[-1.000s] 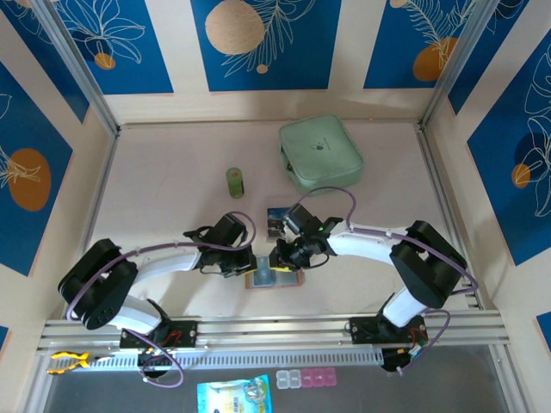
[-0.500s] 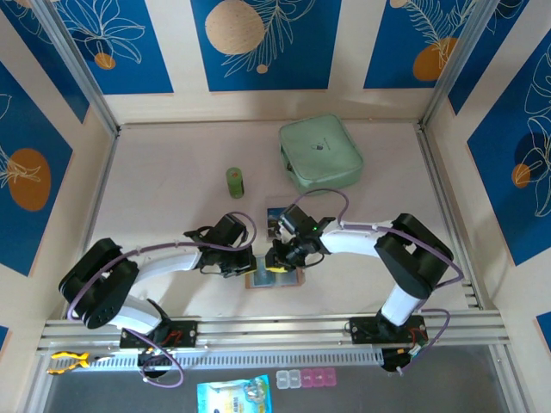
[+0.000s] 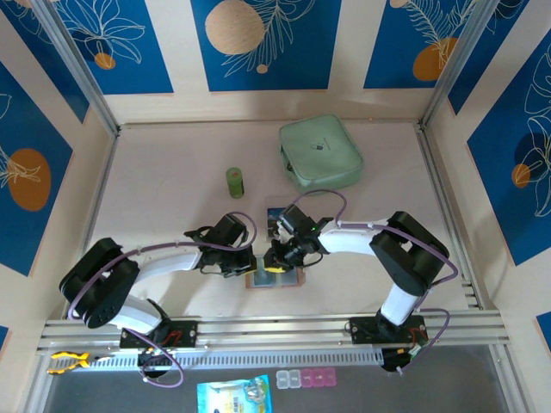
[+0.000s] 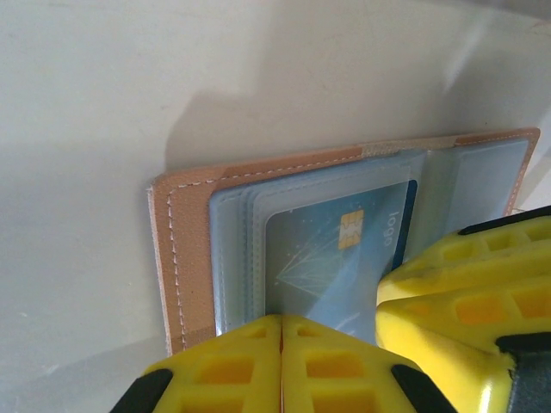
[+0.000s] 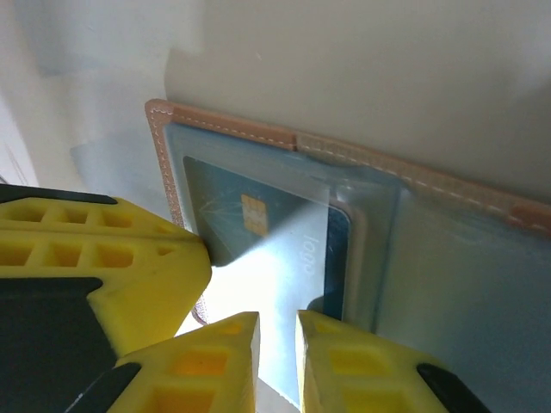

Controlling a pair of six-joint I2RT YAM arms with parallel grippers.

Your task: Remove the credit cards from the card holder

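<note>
At the table's near centre, one open card holder [image 3: 293, 280] lies flat with one blue card [image 4: 327, 258] in its pocket. The left arm reaches in from 9 o'clock, left gripper [image 3: 251, 265] clenched at the holder's edge. The right arm reaches in from 3 o'clock, right gripper [image 3: 275, 261] with jaws narrowly parted over that card; grip cannot be told. One loose card [image 3: 274, 213] lies at 12 o'clock.

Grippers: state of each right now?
Left gripper: closed, at the card holder's edge.
Right gripper: partly open over the blue credit card.
</note>
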